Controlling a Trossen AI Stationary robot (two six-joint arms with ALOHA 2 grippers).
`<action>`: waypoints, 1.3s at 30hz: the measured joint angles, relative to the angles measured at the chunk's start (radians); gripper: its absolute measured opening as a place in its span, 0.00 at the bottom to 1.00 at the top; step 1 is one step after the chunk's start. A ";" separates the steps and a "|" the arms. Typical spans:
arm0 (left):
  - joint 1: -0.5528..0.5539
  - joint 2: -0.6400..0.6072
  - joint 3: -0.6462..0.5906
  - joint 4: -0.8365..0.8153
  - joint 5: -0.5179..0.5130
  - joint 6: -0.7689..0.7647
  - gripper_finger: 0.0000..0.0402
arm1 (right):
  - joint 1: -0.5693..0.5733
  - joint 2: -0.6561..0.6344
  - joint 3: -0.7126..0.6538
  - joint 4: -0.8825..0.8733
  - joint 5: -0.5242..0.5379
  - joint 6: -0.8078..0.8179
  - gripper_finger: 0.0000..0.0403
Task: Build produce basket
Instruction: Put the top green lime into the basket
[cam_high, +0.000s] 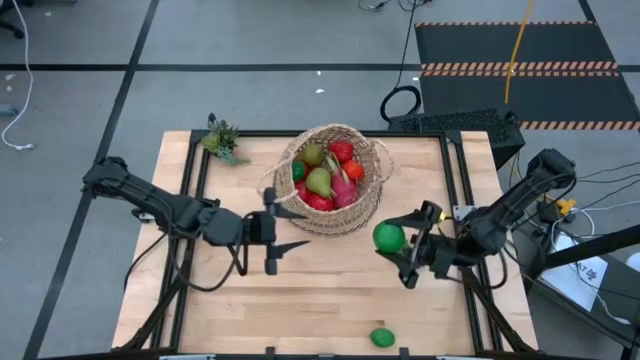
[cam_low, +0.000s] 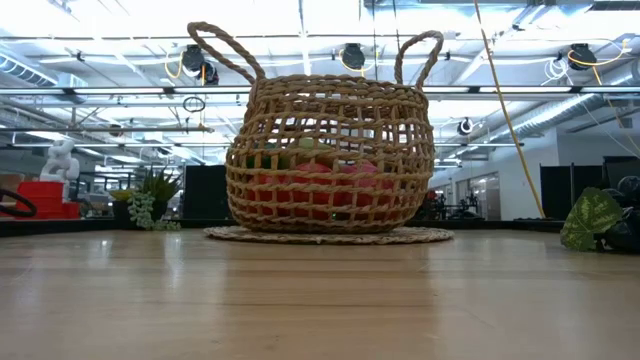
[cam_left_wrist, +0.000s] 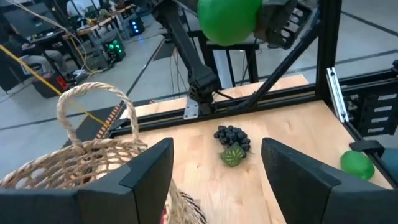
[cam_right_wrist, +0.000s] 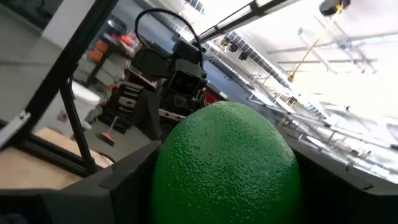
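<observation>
The woven basket (cam_high: 352, 215) stands at the table's middle on a flat mat. It holds produce (cam_high: 325, 178): pears, red fruit and a pink one. My right gripper (cam_high: 386, 240) hovers to its right, shut on a green lime (cam_high: 390, 236), also seen as the lime (cam_right_wrist: 227, 165). My left gripper (cam_high: 300, 230) hangs open at the basket's near left side, with nothing between its fingers (cam_left_wrist: 149, 168). Dark grapes (cam_left_wrist: 231, 135) with a green leaf lie on the table below the right arm. A second lime (cam_high: 382, 337) lies near the front edge. My right gripper pinches the green lime's two opposite sides (cam_right_wrist: 168, 168) between its two fingers. The fingers come from the table's right side, about level. The lime is lifted clear of the table, beside the basket's right wall.
A small green spiky plant (cam_high: 222, 140) stands at the table's far left corner. Black frame rails (cam_high: 463, 180) run along the table's sides. Bare wood stretches in front of the basket (cam_low: 320, 300).
</observation>
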 joint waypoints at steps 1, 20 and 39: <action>0.000 0.006 0.000 0.014 0.000 0.008 0.61 | 0.000 0.010 0.004 0.001 0.000 -0.019 0.77; 0.005 0.129 0.000 0.282 -0.013 0.074 0.96 | -0.112 0.243 0.018 0.094 0.000 -0.459 0.77; 0.058 0.232 -0.001 0.380 0.032 0.009 1.00 | -0.178 0.380 0.018 0.293 0.053 -0.761 0.77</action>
